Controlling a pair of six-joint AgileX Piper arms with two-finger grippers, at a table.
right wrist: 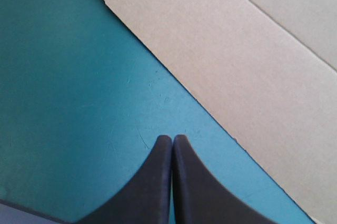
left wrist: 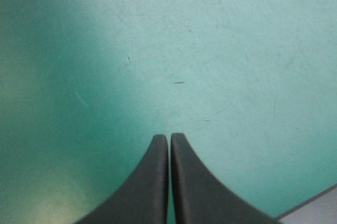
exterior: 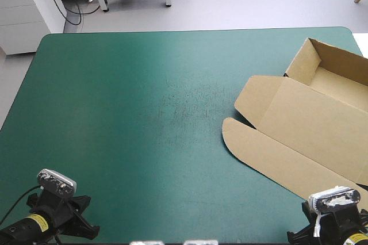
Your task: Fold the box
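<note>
Lying at the right of the table (exterior: 115, 113), near the right gripper (right wrist: 172, 139), which like the left gripper (left wrist: 169, 138) is pressed together and empty, the box (exterior: 310, 136) looks light, stiff, best pinched along its flat half's free edge.

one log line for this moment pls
box: open tray, lid flat | left pincer: shut, empty | right pincer: shut, empty, beside lid
</note>
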